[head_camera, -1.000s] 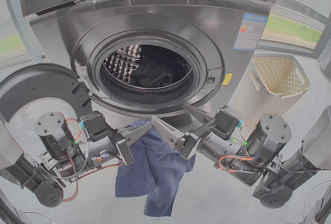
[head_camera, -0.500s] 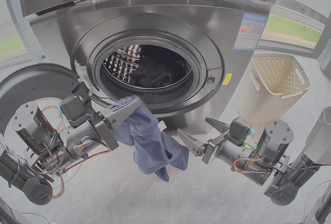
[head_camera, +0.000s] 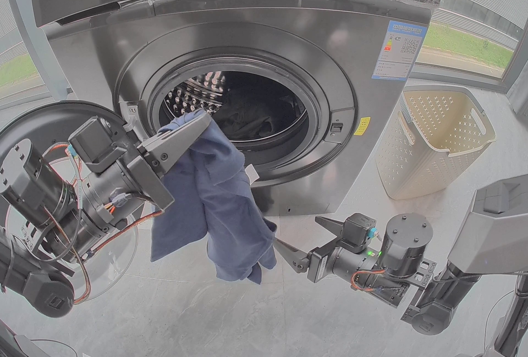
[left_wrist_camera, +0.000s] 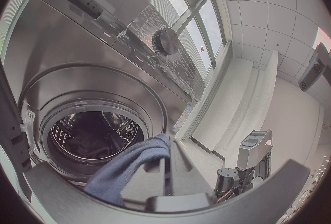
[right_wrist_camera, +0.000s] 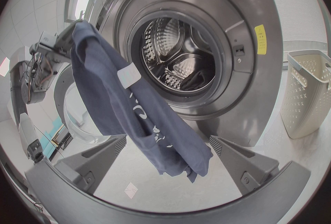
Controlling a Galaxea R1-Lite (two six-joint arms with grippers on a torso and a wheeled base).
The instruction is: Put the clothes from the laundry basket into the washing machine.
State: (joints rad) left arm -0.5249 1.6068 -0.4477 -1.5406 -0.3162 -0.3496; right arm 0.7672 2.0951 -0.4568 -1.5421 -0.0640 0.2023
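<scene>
Shirt (head_camera: 220,193) is dark blue, soft and creased. It's got a small white tag (right_wrist_camera: 128,75) on it, plus some pale print I can only half make out from the right wrist view. My left gripper (head_camera: 197,122) has it pinched by one bunched end, jaws pressed together on the cloth. It's held right in front of the washer (head_camera: 352,44) opening, at the lower left of the rim. The rest hangs down in loose folds, clear of the floor (head_camera: 330,314).

Right gripper (head_camera: 297,231) is in the air, lower than the left one, just beside the hanging end of the shirt, jaws spread wide with nothing between them.

Inside the drum (head_camera: 192,99) there's a dark garment (head_camera: 253,119) lying at the bottom. Door (head_camera: 49,127) is swung open to the left, behind my left arm. Basket (head_camera: 440,138) is cream plastic with little cross cutouts and stands on the floor to the right of the washer.

Floor is pale grey glossy tile. Window (head_camera: 473,39) behind the washer shows a strip of grass outside.
</scene>
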